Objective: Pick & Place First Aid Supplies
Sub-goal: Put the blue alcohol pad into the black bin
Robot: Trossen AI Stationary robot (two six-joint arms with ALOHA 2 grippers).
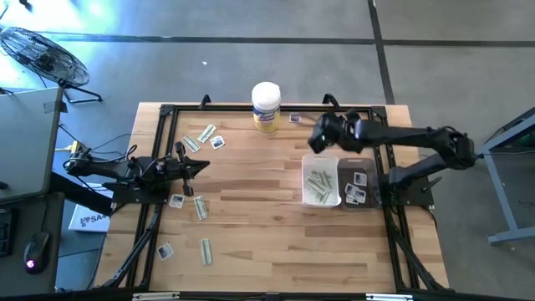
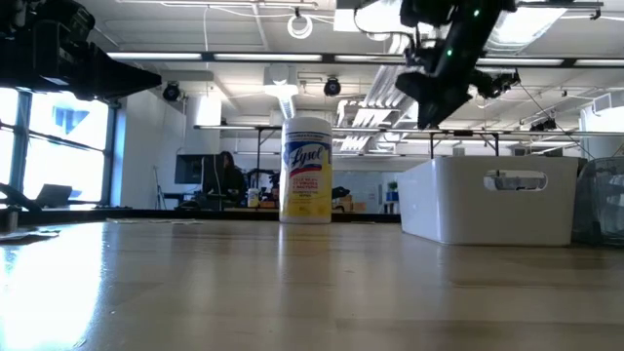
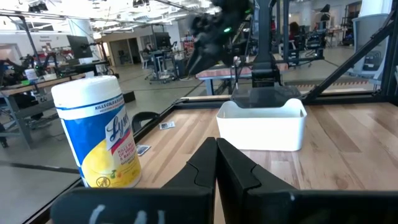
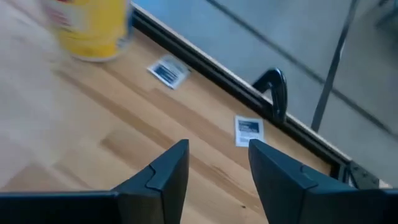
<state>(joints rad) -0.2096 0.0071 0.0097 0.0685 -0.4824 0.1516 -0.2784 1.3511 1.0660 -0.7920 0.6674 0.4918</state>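
Observation:
The supplies are small flat packets. Pale green strips (image 1: 198,138) and white squares (image 1: 176,201) lie scattered on the table's left half. More strips lie in the white bin (image 1: 320,181), and more squares in the dark tray (image 1: 357,188). Two white squares with a blue mark (image 4: 249,130) (image 4: 168,70) lie by the far rail. My right gripper (image 1: 317,139) (image 4: 217,162) is open and empty, raised above the far end of the bin and tilted toward those squares. My left gripper (image 1: 203,167) (image 3: 216,152) is shut and empty, level over the table's left half.
A tall white canister with a yellow label (image 1: 266,106) (image 2: 306,171) stands at the far edge, between the arms. A black frame rail (image 4: 273,93) runs along the table's edges. Bare wood lies in the table's middle and near part. A person (image 2: 226,175) sits in the room behind.

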